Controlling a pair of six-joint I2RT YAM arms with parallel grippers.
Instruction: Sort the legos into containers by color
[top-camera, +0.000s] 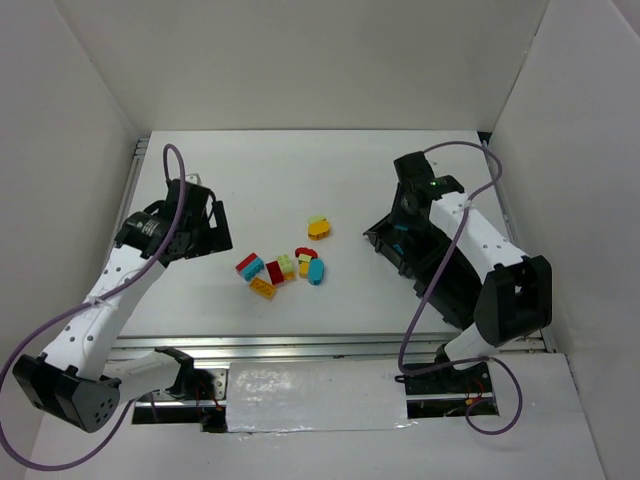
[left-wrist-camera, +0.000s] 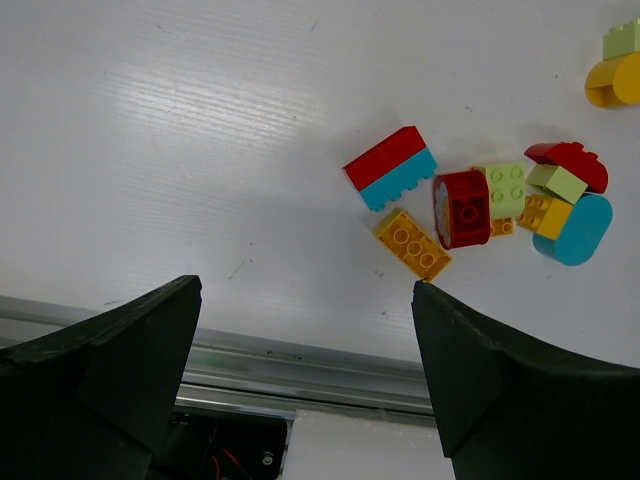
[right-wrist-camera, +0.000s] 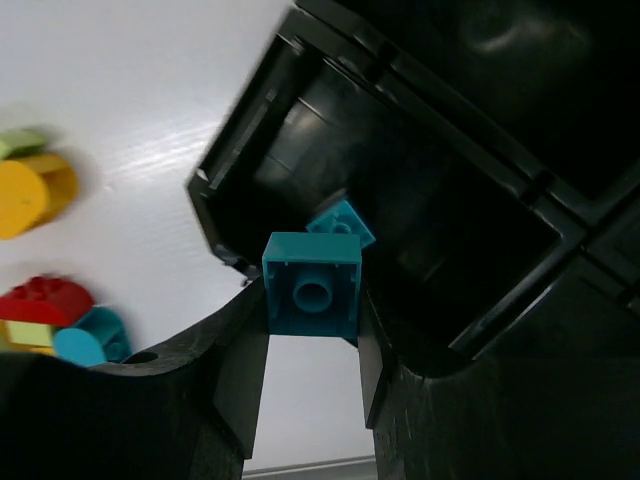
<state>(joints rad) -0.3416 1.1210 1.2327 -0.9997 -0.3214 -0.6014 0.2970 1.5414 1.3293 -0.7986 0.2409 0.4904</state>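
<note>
Nearest me, the left claw hangs released, its jaws spread wide and holding nothing, at about nine o'clock from the pile of legos. That pile lies untouched mid-tabletop: an orange brick nearest, then a red-and-cyan block, with red, green and cyan pieces bunched at its three o'clock. A yellow round piece topped with green sits apart at one o'clock.

Farther right, at the pile's three o'clock, the right claw is clenched on a cyan brick, poised over the far-left end of the black tray. A second cyan brick already lies in that compartment.

So sorting has barely begun: one cyan is placed and one is about to drop. The other compartments are mostly hidden, so I cannot vouch for them.
</note>
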